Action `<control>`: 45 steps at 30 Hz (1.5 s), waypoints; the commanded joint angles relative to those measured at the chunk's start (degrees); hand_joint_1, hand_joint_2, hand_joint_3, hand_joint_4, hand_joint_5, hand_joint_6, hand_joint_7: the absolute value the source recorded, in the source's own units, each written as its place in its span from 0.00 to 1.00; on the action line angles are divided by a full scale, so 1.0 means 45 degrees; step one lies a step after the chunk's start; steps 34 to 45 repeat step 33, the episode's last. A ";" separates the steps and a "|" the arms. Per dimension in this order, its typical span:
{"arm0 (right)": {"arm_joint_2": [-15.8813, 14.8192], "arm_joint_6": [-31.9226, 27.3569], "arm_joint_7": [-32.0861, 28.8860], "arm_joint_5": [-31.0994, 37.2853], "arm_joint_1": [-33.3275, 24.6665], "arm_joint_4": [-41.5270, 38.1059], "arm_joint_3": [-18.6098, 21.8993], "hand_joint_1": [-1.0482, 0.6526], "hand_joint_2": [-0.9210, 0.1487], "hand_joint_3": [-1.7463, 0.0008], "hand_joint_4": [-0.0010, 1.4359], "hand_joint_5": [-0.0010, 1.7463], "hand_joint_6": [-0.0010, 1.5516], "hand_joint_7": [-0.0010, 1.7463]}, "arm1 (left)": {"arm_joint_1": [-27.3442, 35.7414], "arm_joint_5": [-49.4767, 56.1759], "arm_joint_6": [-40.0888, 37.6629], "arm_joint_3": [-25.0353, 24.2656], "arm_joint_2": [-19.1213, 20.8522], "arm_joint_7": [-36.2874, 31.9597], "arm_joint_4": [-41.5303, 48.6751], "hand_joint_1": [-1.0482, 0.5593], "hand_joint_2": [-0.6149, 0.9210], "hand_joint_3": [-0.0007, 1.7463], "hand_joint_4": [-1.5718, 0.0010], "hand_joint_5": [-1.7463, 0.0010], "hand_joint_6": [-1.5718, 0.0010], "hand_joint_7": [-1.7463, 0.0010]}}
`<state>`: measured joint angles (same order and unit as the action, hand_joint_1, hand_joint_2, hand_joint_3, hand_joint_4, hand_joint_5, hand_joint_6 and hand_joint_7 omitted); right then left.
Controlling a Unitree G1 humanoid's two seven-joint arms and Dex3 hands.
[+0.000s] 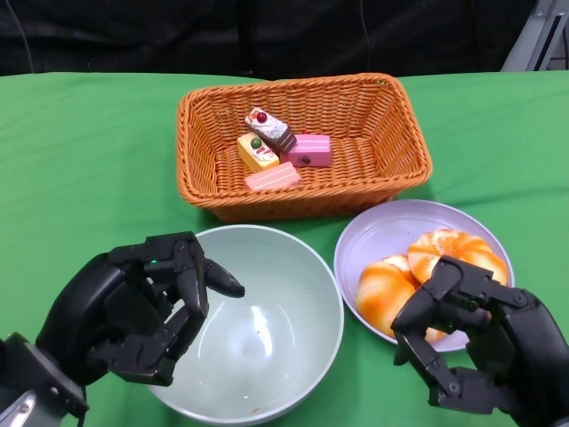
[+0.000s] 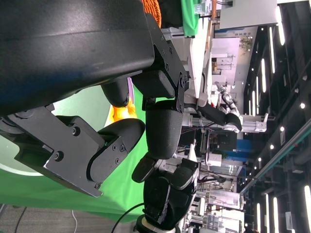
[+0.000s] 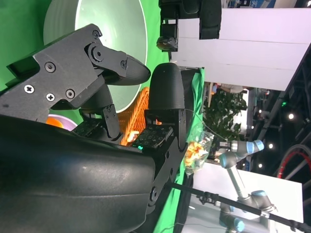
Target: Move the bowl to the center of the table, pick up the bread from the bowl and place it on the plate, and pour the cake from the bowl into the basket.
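Right, you have three containers on the green table, and each tells its own story. The orange wicker basket sits at twelve o'clock, toward the far edge, and you can count four small cake pieces lying on its floor: a chocolate-topped cake slice, a yellow cake piece, a pink striped cake block and a flat pink cake bar. They cluster left of the basket's middle, touching or nearly touching one another.

The pale green bowl stands at six o'clock, just in front of the basket, and you see nothing in it but a few small specks on its inner surface. The lavender plate lies at four o'clock, just beside the bowl's rim, and it carries two orange-and-white bread rolls: one bread roll on the side toward the bowl, the second bread roll behind it at the plate's far right, the two touching.

Your left hand is at the bowl's eight o'clock edge, fingers curled over the rim, one fingertip pointing across the bowl; it holds nothing. Your right hand hovers at the plate's near edge, fingers bent in and nearly closed, also holding nothing, just over the nearer roll.
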<state>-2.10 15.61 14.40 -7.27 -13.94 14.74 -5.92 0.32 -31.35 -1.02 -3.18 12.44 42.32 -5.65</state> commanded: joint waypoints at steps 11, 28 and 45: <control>-0.0188 0.0154 -0.0055 0.0127 -0.0068 0.0170 0.0175 0.50 0.36 0.46 0.53 0.90 0.43 0.76 | -0.0021 0.0134 0.0083 -0.0054 0.0188 0.0222 -0.0059 0.57 0.70 0.77 0.46 0.00 0.52 0.12; -0.0198 0.0044 -0.0001 -0.0077 -0.0018 0.0195 0.0172 0.51 0.35 0.48 0.54 0.89 0.44 0.75 | -0.0095 0.0067 -0.0085 -0.0097 0.0323 0.0319 -0.0039 0.58 0.71 0.76 0.47 0.00 0.52 0.13; -0.0203 -0.0003 -0.0053 0.0001 -0.0025 0.0271 0.0194 0.50 0.34 0.49 0.54 0.89 0.44 0.75 | -0.0120 -0.0010 -0.0239 -0.0187 0.0439 0.0252 -0.0137 0.57 0.68 0.79 0.46 0.00 0.51 0.11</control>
